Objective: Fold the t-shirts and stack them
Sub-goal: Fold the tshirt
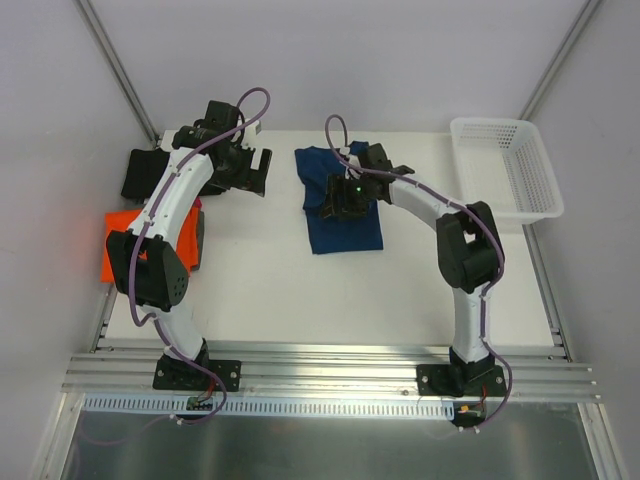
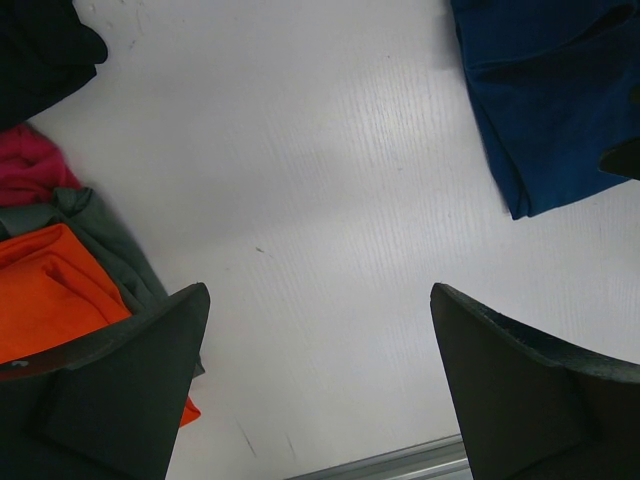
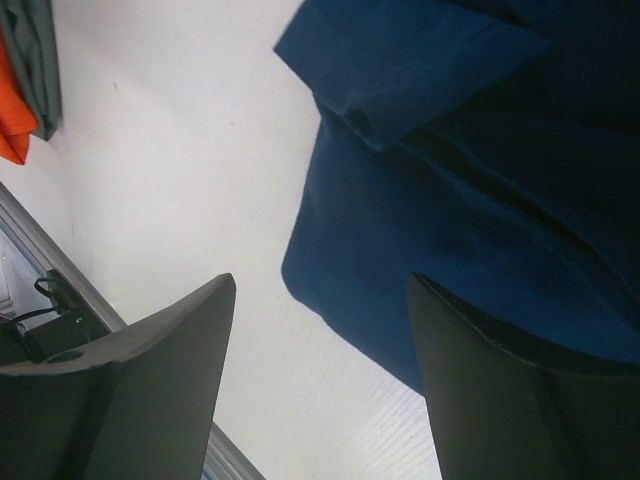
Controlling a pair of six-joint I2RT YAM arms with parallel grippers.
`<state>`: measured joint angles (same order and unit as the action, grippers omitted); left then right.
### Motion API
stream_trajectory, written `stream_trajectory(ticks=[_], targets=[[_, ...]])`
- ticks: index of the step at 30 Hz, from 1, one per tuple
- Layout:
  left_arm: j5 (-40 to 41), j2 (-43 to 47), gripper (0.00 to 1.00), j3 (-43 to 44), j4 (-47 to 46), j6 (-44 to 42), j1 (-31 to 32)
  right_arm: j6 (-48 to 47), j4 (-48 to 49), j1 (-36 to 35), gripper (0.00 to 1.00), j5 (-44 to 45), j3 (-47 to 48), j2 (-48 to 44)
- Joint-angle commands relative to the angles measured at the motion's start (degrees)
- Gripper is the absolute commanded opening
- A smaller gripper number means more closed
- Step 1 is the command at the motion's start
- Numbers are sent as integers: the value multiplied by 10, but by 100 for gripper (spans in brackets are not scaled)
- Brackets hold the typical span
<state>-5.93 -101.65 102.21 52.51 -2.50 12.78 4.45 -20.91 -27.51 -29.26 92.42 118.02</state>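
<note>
A navy blue t-shirt (image 1: pixel 347 225) lies partly folded in the middle of the table, also seen in the left wrist view (image 2: pixel 550 90) and the right wrist view (image 3: pixel 480 170). My right gripper (image 1: pixel 338 203) (image 3: pixel 320 290) hovers open over the shirt's left edge with nothing between its fingers. An orange t-shirt (image 1: pixel 122 245) (image 2: pixel 45 290) sits at the table's left edge, and a black t-shirt (image 1: pixel 143 176) (image 2: pixel 40 50) lies behind it. My left gripper (image 1: pixel 256 170) (image 2: pixel 320 300) stands open over bare table between the black and navy shirts, holding nothing.
A white lattice basket (image 1: pixel 505 165) stands at the back right. Grey-green cloth (image 2: pixel 110 235) and pink cloth (image 2: pixel 30 170) lie against the orange shirt. An aluminium rail (image 1: pixel 330 375) runs along the table's near edge.
</note>
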Motion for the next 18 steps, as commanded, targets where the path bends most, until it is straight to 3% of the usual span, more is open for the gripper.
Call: stream_trajectory(ticks=[1,6,14,18], targets=[[-1,29,94,8,-2,3,2,0,-10,3,73,-6,14,12],[8,31,94,2,-3,-2,1,-22,-19,7,73,17,42,55],[9,23,94,-3,-2,-1,0,-59,-11,50,73,125,236,148],[7,16,94,-5,-2,-5,0,-72,17,60,74,151,289,169]])
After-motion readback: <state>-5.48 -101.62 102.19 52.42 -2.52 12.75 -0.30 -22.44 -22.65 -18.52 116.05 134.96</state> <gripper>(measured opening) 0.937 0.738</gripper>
